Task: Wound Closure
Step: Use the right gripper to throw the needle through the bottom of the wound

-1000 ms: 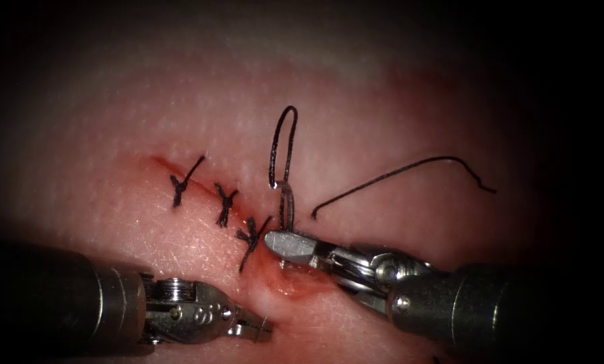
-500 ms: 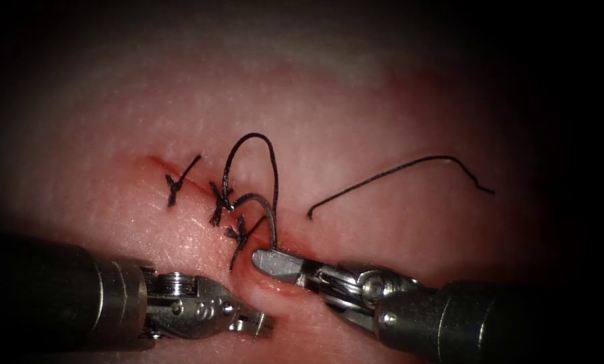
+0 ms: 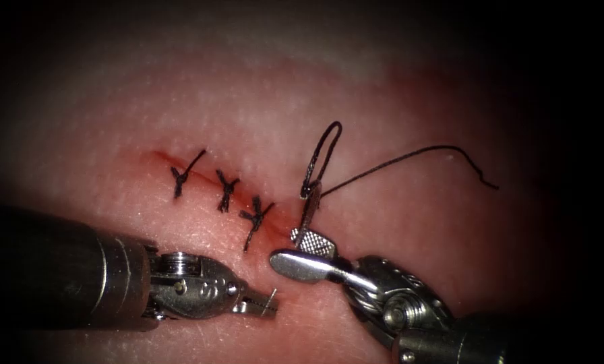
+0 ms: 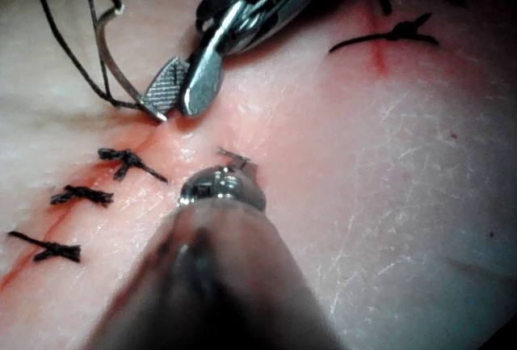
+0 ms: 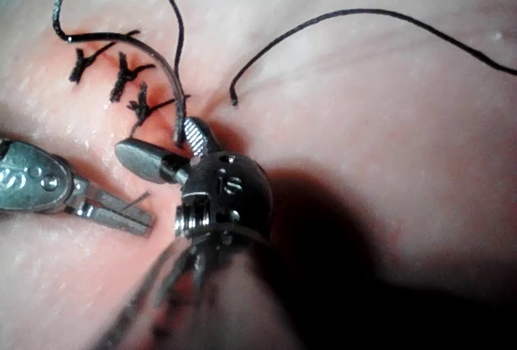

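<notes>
My right tool (image 3: 295,248) has its jaws parted, nothing clamped; the needle (image 3: 310,205) stands by the upper jaw, just right of the cut (image 3: 275,226), possibly in tissue (image 3: 383,108). It is still held. Left tool (image 3: 265,309) pinches the needle's tip, I think

Dark shafts, silver steel wrists
</notes>
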Motion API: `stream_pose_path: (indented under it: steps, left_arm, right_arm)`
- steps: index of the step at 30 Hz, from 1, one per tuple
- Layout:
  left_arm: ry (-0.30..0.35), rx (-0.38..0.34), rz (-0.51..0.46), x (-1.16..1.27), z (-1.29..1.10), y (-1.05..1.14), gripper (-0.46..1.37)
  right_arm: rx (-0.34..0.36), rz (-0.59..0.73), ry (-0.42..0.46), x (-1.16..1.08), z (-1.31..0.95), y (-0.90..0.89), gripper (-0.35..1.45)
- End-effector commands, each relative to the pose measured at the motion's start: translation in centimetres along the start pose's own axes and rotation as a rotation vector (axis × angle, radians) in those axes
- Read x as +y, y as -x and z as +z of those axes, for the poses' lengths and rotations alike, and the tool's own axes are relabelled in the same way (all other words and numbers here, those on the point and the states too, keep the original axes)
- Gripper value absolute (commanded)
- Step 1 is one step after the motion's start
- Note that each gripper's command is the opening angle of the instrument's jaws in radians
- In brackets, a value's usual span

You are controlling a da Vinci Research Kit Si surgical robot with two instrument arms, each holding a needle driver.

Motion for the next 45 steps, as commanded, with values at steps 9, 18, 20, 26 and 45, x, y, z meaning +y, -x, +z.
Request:
stream_pose_path:
  steps: [9,18,20,26,45]
  left_arm:
    - [0.005,0.0,0.001,0.01,0.0,0.0,-0.35]
    - [0.005,0.001,0.004,0.03,0.0,0.03,-0.35]
    - [0.005,0.0,0.011,0.03,0.0,0.04,-0.35]
    - [0.004,0.001,0.009,0.05,-0.01,0.08,-0.35]
    - [0.006,0.002,0.006,0.02,0.0,0.1,-0.35]
  right_arm:
    - [0.04,-0.141,0.092,0.13,0.0,-0.31,1.14]
    - [0.04,-0.178,0.119,0.22,0.17,-0.58,1.11]
    - [0.038,-0.176,0.118,0.26,0.21,-0.63,1.12]
    - [0.034,-0.173,0.11,0.36,0.37,-0.71,1.11]
    - [-0.039,0.001,0.11,0.32,0.56,-0.62,-0.35]
